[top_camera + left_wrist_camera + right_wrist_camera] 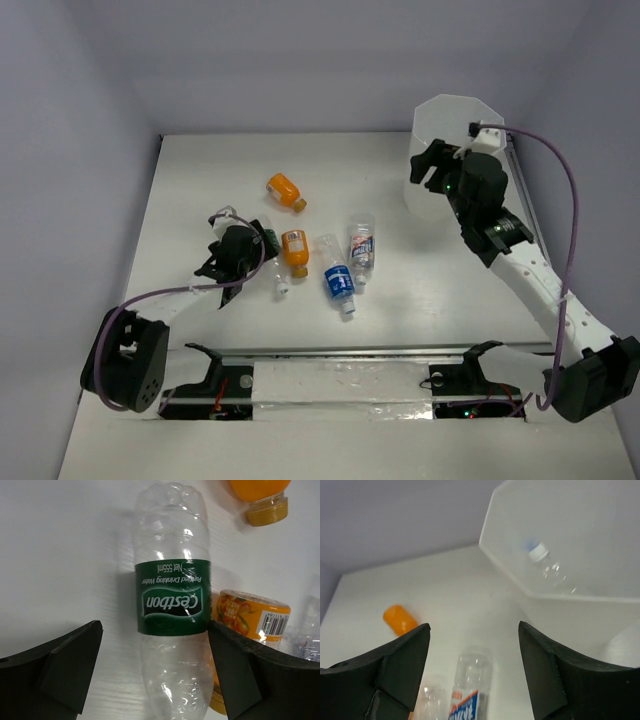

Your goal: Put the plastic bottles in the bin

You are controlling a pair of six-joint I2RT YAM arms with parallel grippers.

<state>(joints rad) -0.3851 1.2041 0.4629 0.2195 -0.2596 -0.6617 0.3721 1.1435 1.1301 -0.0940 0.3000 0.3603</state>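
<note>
Left claw (154,630) is wide open, straddling the green bottle (172,605) across its label. Jaws sit either side, no squeeze visible. Reads as pre-grasp: across the body is the steadiest hold on a bottle lying flat. One finger (240,670) sits in the slot between it and the orange bottle (250,617) lying just beside it on the bin side. The gap is tight, so closing could nudge that one. The wall is thin and crinkly and will likely dent under grip.

Right claw (474,627) is also wide open and holds nothing. It hangs just beside the bin (505,565) rim, on the side facing the bottles. A clear bottle (542,560) with a white cap already lies inside the bin, so I judge this arm free for the next pick.

On the table (200,180), all well apart from the bin: green bottle, orange bottle, second orange bottle (285,190), blue-label bottle (338,280), white-label bottle (362,248). White-label is nearest the bin, green farthest. Five to go by my count.
</note>
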